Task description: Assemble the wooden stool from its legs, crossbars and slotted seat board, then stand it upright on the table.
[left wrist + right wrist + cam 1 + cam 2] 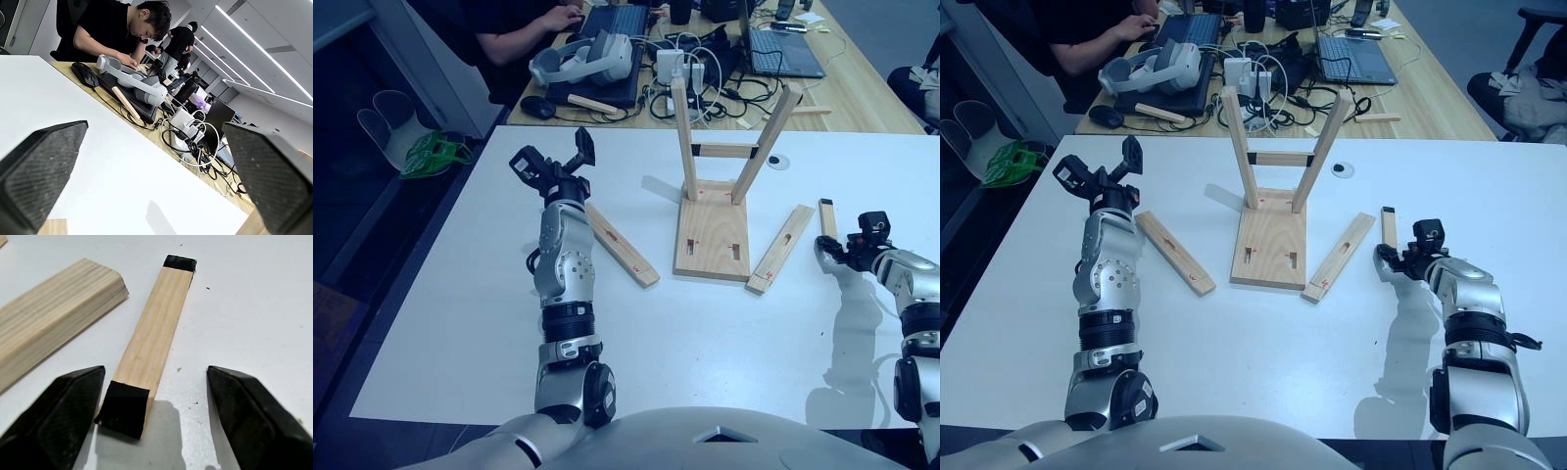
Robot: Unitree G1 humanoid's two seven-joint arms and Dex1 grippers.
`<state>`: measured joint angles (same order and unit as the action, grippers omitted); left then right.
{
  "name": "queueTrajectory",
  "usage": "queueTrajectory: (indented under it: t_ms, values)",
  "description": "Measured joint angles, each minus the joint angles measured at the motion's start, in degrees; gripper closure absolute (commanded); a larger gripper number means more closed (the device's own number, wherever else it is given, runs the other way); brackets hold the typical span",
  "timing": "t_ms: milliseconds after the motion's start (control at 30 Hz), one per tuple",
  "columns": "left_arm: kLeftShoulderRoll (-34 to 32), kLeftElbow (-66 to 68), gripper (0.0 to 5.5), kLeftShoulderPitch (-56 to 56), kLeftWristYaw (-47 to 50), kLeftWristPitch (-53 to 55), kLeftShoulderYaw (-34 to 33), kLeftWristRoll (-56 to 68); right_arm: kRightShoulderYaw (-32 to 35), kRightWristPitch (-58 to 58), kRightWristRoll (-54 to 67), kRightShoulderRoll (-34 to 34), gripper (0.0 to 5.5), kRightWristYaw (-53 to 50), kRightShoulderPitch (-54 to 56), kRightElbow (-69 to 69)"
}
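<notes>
The slotted seat board (710,245) lies flat mid-table. Two legs (683,137) stand up from its far end, joined by a black-tipped crossbar (724,150). One loose leg (622,245) lies left of the board and another loose leg (781,248) lies to its right. A short crossbar (156,340) with black ends rests further right. My right gripper (154,374) is open low over the table, its fingers (58,416) straddling that crossbar's near end without touching it. My left gripper (554,152) is raised open and empty, above the left leg's far end.
Behind the white table (460,323) a wooden desk (862,88) carries laptops, a headset (587,59), cables, a mouse and spare wooden pieces, with a person working there. A cable grommet (777,162) sits near the table's far edge. A green object (431,154) lies off the left side.
</notes>
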<state>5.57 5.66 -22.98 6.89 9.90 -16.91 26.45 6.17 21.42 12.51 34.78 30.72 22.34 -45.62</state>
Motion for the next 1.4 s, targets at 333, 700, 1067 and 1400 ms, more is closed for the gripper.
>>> queueTrajectory:
  t_ms: [333,700,1067,1400]
  values:
    - [0.0,0.9,0.39,-0.1,0.0,-0.9,0.0,0.0,-0.5,0.0,-0.2,-0.1,3.53,-0.2,0.6,-0.4]
    - [-0.9,3.8,0.39,-5.2,0.2,-0.9,1.0,-2.6,1.3,-6.2,-1.0,-2.7,4.19,-8.4,4.3,-7.2]
    - [-5.9,-3.8,0.39,-11.8,-3.1,11.6,-3.7,10.5,3.9,-29.6,-4.6,-3.5,4.2,-16.3,7.3,11.0]
    - [-6.1,-20.1,0.39,-12.8,-14.8,27.8,2.4,35.1,-15.8,-7.6,5.0,-12.2,4.2,-2.0,14.1,60.2]
